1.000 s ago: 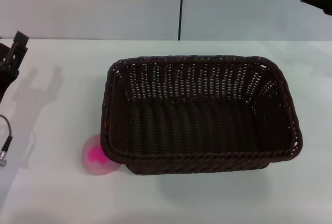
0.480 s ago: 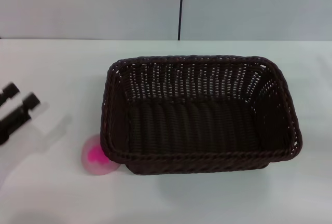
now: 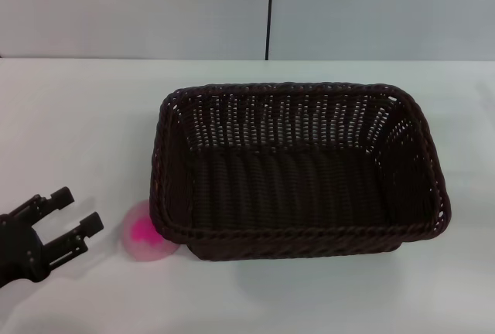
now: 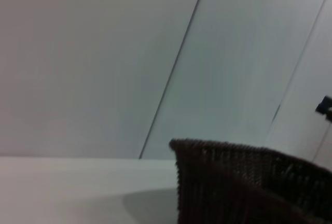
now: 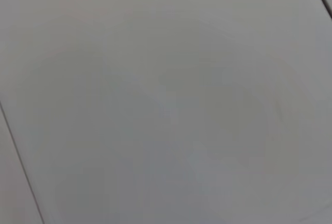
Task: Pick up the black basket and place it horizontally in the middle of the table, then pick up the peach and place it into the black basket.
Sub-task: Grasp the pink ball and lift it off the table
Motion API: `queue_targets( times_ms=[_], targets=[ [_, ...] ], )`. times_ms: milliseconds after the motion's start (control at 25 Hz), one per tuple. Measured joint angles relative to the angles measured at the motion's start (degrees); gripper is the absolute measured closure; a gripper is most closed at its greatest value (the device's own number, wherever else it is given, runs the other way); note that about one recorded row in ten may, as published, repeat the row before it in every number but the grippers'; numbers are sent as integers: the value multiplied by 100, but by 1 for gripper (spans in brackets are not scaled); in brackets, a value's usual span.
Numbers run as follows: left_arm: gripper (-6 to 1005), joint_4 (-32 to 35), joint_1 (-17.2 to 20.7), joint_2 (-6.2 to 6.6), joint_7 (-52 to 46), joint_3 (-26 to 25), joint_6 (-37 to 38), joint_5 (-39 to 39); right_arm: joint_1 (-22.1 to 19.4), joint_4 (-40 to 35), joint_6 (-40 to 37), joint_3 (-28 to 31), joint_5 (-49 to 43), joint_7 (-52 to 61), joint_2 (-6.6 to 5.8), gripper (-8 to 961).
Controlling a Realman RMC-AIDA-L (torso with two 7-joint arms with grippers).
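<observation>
Head view: the left gripper (image 3: 81,218) sits low at the table's (image 3: 77,117) near-left edge, fingers spread wide and empty, aimed at the peach (image 3: 145,231). The peach lies just to its right, tucked against the near-left corner of the black basket (image 3: 298,170), which rests lengthwise across mid-table. The right gripper is out of sight, so the left arm is nearer.

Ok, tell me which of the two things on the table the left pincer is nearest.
The peach: it lies just beyond the open left pincer, against the black basket's near-left corner; the basket lies farther off.
</observation>
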Motion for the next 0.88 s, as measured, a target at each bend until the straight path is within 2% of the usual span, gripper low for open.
queue_targets(
  times_ms=[480, 880],
  targets=[
    [217, -5, -132, -192, 91, 526, -458, -1, 31, 193, 47, 9, -2, -119, -1, 452],
    [217, -71, -343, -209, 45, 816, -679, -1, 87, 373, 106, 141, 11, -364, 29, 452]
  ],
)
